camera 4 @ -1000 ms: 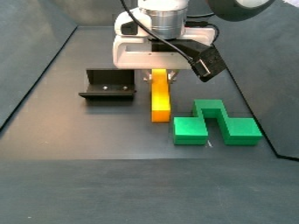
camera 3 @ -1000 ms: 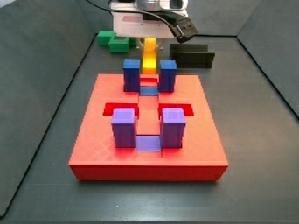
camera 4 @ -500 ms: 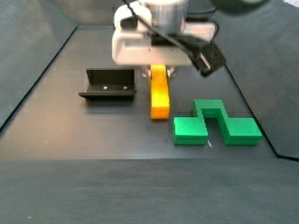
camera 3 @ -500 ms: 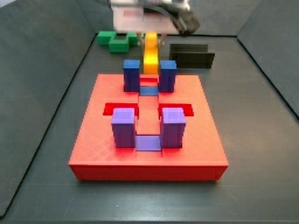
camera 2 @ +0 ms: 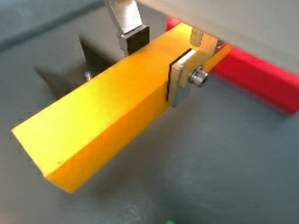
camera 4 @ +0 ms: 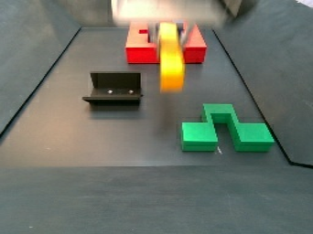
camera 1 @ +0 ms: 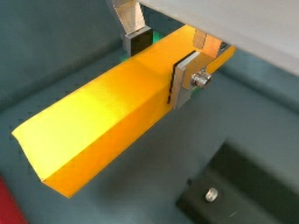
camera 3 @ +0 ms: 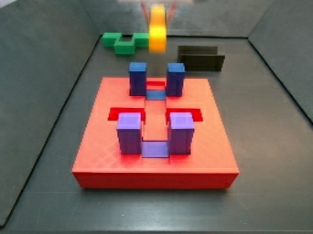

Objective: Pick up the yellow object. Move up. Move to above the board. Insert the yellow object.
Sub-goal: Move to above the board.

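The yellow object (camera 1: 105, 118) is a long yellow-orange bar clamped between the two fingers of my gripper (camera 1: 162, 57); both wrist views show it (camera 2: 100, 122). The silver finger plates (camera 2: 184, 74) press its two long sides near the middle. In both side views the bar (camera 3: 158, 27) hangs blurred in the air, clear of the floor (camera 4: 170, 57). The gripper body (camera 4: 166, 9) is a blur at the frame's top edge. The red board (camera 3: 153, 146) with its blue-purple posts (camera 3: 130, 135) lies on the floor in front of the bar.
A green block (camera 4: 226, 130) lies on the floor beside the spot under the bar, and shows as (camera 3: 123, 41) too. The black fixture (camera 4: 113, 89) stands on the other side (camera 3: 202, 58). Dark walls enclose the floor.
The gripper has risen with the yellow bar in it. The bar has left the floor and now hangs higher in both side views.
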Controlling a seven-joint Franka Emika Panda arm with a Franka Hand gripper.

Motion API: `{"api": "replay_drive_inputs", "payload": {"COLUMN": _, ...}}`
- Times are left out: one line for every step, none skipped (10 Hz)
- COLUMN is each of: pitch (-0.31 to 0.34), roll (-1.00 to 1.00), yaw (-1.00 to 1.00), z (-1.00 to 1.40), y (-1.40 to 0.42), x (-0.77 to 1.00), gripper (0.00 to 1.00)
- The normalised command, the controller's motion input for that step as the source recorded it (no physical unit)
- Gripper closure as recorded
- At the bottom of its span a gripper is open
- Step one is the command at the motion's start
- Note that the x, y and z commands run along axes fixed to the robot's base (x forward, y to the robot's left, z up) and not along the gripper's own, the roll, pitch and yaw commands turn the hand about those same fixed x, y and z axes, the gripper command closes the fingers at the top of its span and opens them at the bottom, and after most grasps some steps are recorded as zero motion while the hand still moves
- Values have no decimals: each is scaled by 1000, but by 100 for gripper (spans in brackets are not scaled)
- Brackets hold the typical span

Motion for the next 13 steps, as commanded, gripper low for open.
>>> {"api": "replay_drive_inputs", "payload": {"pitch": -1, "roll": -28, "yaw": -1, "z": 1400, "y": -2, "x": -6, "gripper": 100}}
{"api": "replay_drive_inputs", "payload": {"pitch": 30, "roll": -42, "yaw": -2, "z": 1400, "y": 0, "x": 18, "gripper": 100}}
{"api": "replay_drive_inputs", "payload": {"pitch": 54, "roll": -53, "yaw": -5, "z": 1400, "y": -5, "x": 1, "gripper": 100}}
{"api": "replay_drive_inputs", "payload": {"pitch": 44, "roll": -55, "yaw": -2, "z": 1400, "y": 2, "x": 9, "gripper": 100}}
{"api": "replay_drive_inputs", "payload": {"pitch": 53, "roll": -62, "yaw": -5, "z": 694, "y": 1, "x": 33, "gripper": 100}}
{"api": "replay_drive_inputs", "payload": {"pitch": 54, "roll": -56, "yaw": -7, "z": 465, "y": 4, "x": 39, "gripper": 100}}
{"api": "replay_drive_inputs", "payload": {"pitch": 46, "roll": -55, "yaw": -7, "z": 203, "y": 5, "x": 46, "gripper": 100}}
{"api": "replay_drive_inputs", "payload": {"pitch": 248, "roll": 22, "yaw": -73, "z": 233, "y": -1400, "x": -52, "gripper": 100}}
{"api": "replay_drive_inputs", "payload": {"pitch": 243, "roll": 45, "yaw": -68, "z": 216, "y": -1400, "x": -58, "gripper": 100}}
{"api": "replay_drive_inputs", "payload": {"pitch": 173, "roll": 84, "yaw": -28, "z": 224, "y": -1400, "x": -52, "gripper": 100}}
{"api": "replay_drive_inputs", "payload": {"pitch": 145, "roll": 24, "yaw": -7, "z": 226, "y": -1400, "x": -41, "gripper": 100}}
{"api": "replay_drive_inputs", "payload": {"pitch": 119, "roll": 14, "yaw": -9, "z": 236, "y": -1400, "x": -34, "gripper": 100}}
{"api": "replay_drive_inputs", "payload": {"pitch": 110, "roll": 8, "yaw": 5, "z": 240, "y": -1400, "x": -27, "gripper": 100}}
